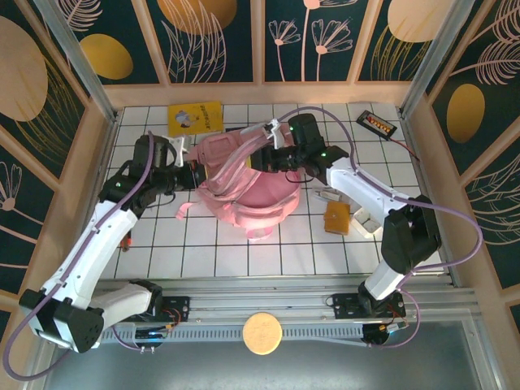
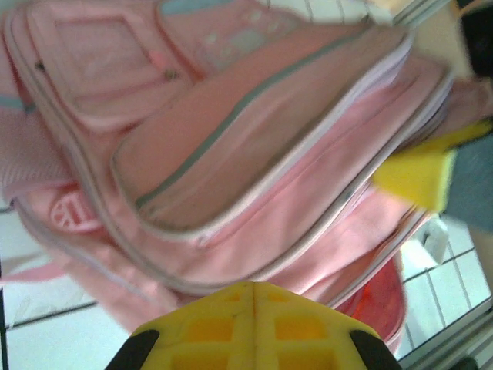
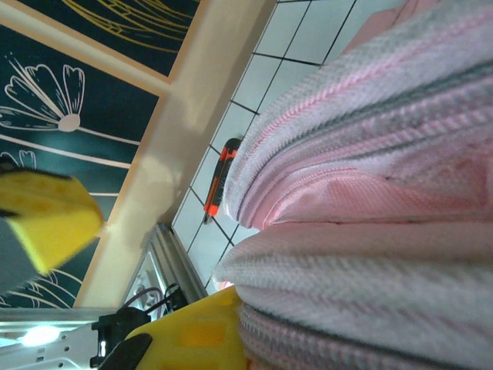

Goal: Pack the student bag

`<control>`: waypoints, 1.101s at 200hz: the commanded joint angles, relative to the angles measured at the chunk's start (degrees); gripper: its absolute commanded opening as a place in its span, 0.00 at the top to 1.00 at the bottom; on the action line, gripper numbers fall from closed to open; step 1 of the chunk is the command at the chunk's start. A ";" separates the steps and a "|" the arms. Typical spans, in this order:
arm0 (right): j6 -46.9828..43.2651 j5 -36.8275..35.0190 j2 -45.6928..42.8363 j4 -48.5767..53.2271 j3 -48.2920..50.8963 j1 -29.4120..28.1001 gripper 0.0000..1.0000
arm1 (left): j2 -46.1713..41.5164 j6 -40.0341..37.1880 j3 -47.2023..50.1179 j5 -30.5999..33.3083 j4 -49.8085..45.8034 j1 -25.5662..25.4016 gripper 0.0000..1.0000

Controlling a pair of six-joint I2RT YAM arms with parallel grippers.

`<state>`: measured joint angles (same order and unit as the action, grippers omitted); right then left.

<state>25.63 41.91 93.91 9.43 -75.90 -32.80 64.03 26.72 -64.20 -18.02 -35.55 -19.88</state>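
Two hands meet at the student bag (image 1: 252, 195), which lies slumped on the tiled bench (image 1: 211, 252) with its zipped front pockets turned toward the left wrist camera. We rate the bag as soft and light: the fabric sags and folds and gives no rigid edge, so it will drape from any single grip, and its mouth will likely fall shut unless held apart. We advise taking hold at the stitched rim beside the main zip or at the pink straps, where the layers are doubled and a pinch is least likely to slip. The smooth pocket panels offer little purchase. The left hand (image 1: 193, 175) sits at the bag's left side, wrist tilted partly downward and pointing across the bag. Its fingers (image 2: 208, 327) are pressed fully together. We see no fabric between them, though a thin trim could be hidden there. The right hand (image 1: 262, 156) reaches in over the bag's far edge, forearm angled in from the bag's right. It is closed almost completely on a fold of the bag's woven rim, which lies across its yellow finger (image 3: 192, 335). A yellow book (image 1: 195, 119) lies just beyond the bag's far-left corner, and a small brown pad (image 1: 336, 217) rests near the bag's right side.
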 commanded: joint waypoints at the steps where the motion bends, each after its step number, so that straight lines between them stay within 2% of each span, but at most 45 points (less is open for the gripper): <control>1: 0.47 0.34 -2.63 -3.36 -2.47 0.96 1.00 | -2.46 -2.11 6.58 -3.20 1.57 -0.07 0.92; 9: 0.57 1.02 -2.28 -2.91 -3.66 0.96 1.00 | -2.77 -2.03 8.10 -4.34 2.30 -0.07 0.68; 13: 0.71 1.22 -2.07 -2.75 -4.15 0.96 1.00 | -2.69 -1.95 9.23 -4.72 2.46 -0.14 0.60; 21: 0.91 1.46 -1.85 -2.42 -5.12 0.96 1.00 | -2.36 -1.85 10.59 -6.15 3.16 -0.33 0.54; 35: 1.24 2.00 -1.56 -1.77 -6.75 0.99 1.00 | -1.53 -1.32 11.78 -8.53 5.13 -1.01 0.49; 61: 1.17 2.69 -1.08 -0.39 -9.09 0.98 1.00 | -0.17 1.29 13.81 -12.96 10.97 -1.29 0.49; 120: 2.42 3.17 -1.66 -0.93 -8.45 0.98 1.00 | 4.01 0.77 12.93 -14.91 15.28 -2.50 0.47; 137: 3.42 3.60 -1.53 -2.09 -7.98 0.98 1.00 | 5.48 -2.91 10.59 -14.11 13.04 -3.51 0.46; 154: 4.32 4.21 -1.02 -3.32 -8.04 0.98 1.00 | 6.37 -9.80 8.84 -12.77 9.72 -5.40 0.46; 187: 5.30 5.01 0.65 -4.11 -9.96 1.02 1.00 | 2.29 -22.32 8.90 -10.19 7.59 -6.09 0.50; 220: 6.62 5.17 1.43 -5.46 -10.65 0.63 1.00 | 0.29 -25.61 10.71 -11.20 9.06 -6.14 0.53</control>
<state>31.03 44.69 95.22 10.90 -82.63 -31.64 66.22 7.92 -53.39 -28.01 -27.75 -25.52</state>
